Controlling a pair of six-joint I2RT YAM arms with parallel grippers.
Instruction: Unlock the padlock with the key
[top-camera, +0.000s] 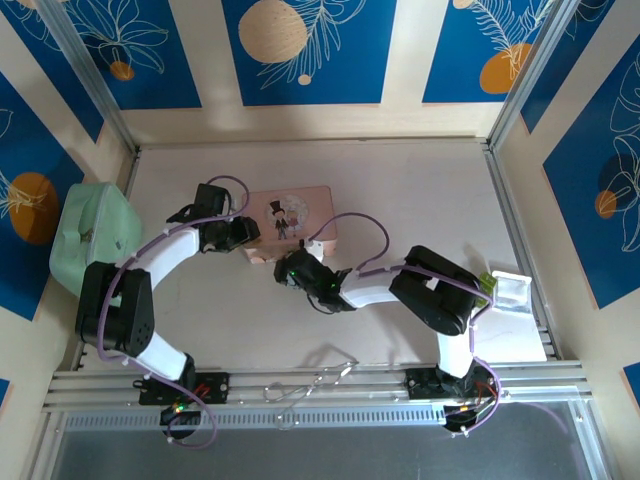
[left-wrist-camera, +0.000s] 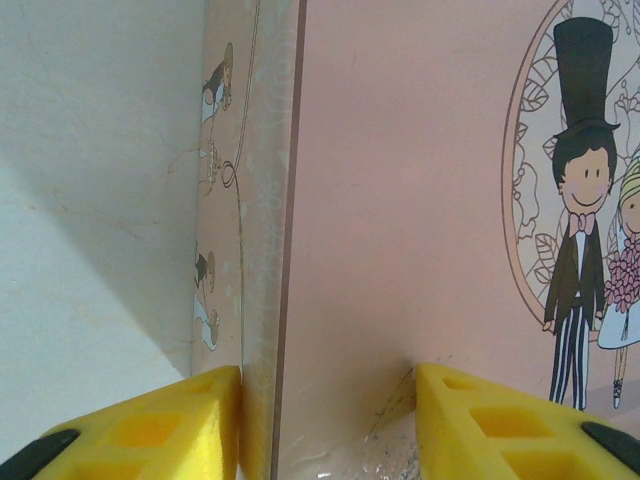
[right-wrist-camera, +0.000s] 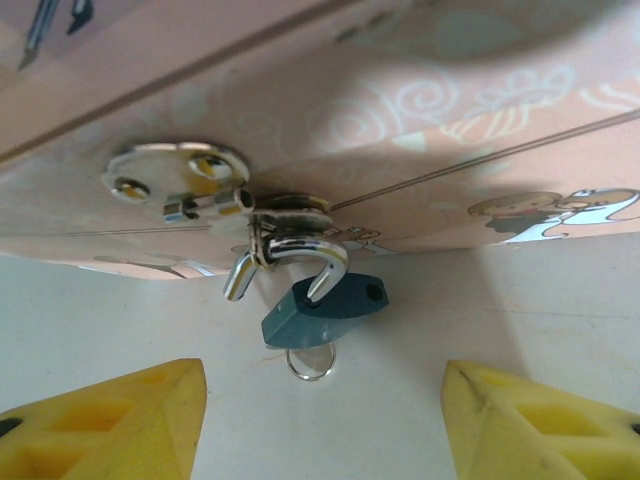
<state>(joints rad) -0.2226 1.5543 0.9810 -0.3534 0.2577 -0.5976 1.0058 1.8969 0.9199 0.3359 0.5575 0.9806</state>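
Note:
The tiny teal-blue padlock (right-wrist-camera: 320, 310) hangs by its silvery shackle (right-wrist-camera: 300, 252) from the hasp (right-wrist-camera: 180, 180) on the front wall of the pink tin (right-wrist-camera: 420, 90). One shackle end (right-wrist-camera: 238, 280) is free of the body and its hole in the body is empty. A small silver ring (right-wrist-camera: 310, 362) shows under the body; the key itself is hidden. My right gripper (right-wrist-camera: 320, 425) is open just in front of the lock, touching nothing. My left gripper (left-wrist-camera: 325, 430) is clamped on the left edge of the pink tin (left-wrist-camera: 400, 200), one pad on its side wall and one on its lid.
A pale green pouch (top-camera: 92, 235) lies at the left wall. At the right edge lies a clear plastic bag (top-camera: 515, 290). Loose wire rings (top-camera: 310, 385) rest on the front rail between the arm bases. The pink tin (top-camera: 290, 218) sits mid-table.

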